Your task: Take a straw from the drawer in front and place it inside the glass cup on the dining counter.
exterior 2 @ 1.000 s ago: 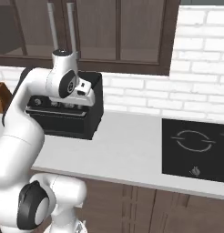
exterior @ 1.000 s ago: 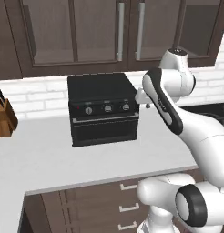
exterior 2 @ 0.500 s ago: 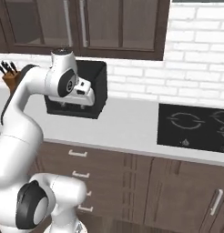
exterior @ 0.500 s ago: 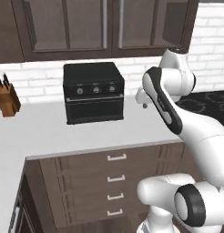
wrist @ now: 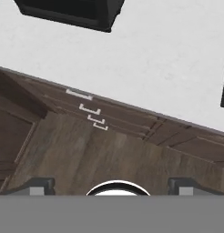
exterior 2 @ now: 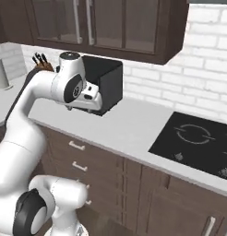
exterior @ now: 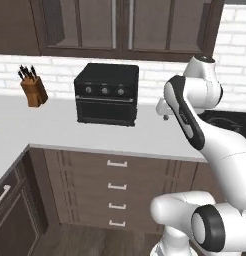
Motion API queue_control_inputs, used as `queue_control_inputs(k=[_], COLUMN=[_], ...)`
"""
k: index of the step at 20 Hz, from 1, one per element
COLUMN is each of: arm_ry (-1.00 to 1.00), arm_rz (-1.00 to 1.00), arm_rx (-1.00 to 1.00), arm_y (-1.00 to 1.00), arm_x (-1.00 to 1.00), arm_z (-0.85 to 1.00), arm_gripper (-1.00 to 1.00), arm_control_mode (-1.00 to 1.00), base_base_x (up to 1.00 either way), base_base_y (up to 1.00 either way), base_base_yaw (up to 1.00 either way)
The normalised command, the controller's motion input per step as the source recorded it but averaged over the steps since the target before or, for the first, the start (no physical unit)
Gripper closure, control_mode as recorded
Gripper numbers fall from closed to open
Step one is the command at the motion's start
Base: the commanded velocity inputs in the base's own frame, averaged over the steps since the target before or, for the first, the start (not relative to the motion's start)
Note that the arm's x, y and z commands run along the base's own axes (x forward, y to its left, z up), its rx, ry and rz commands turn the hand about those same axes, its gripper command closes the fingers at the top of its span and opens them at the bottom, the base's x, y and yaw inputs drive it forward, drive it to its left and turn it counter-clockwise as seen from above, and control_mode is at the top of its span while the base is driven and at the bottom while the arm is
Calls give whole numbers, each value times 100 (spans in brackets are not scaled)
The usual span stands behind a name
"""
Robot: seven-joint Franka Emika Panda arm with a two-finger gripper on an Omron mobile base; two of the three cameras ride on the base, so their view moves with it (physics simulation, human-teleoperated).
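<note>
A stack of dark brown drawers with small silver bar handles sits under the white worktop; the top drawer (exterior: 117, 163) (exterior 2: 76, 145) (wrist: 78, 94) is shut. The straw is hidden, and the glass cup and dining counter are out of view. My gripper (exterior: 165, 116) (exterior 2: 84, 107) (wrist: 110, 185) hangs above the floor in front of the worktop, pointing down at the drawer fronts and the floor. Its fingertips (wrist: 39, 184) stand wide apart at the bottom of the hand view, open with nothing between them.
A black toaster oven (exterior: 107, 93) (exterior 2: 106, 83) stands on the worktop (exterior: 50, 125) against the brick wall, with a knife block (exterior: 33, 86) to its left. A black cooktop (exterior 2: 198, 143) lies to the right. Dark wall cabinets (exterior: 125, 25) hang above. Wooden floor (wrist: 104, 159) lies in front of the drawers.
The whole picture has shifted: the base has backed away from the worktop, so the drawer fronts and floor have come into view. The arm holds the same pose.
</note>
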Motion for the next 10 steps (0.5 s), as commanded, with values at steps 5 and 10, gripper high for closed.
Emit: queue_control_inputs(k=[5,10], arm_ry=[0,0], arm_rz=[0,0], arm_rx=[0,0], arm_y=[0,0], arm_x=[0,0], arm_z=[0,0], arm_gripper=[-100,-100], arm_control_mode=[100,100], base_base_x=[0,0], base_base_y=[-83,-83], base_base_yaw=[64,65])
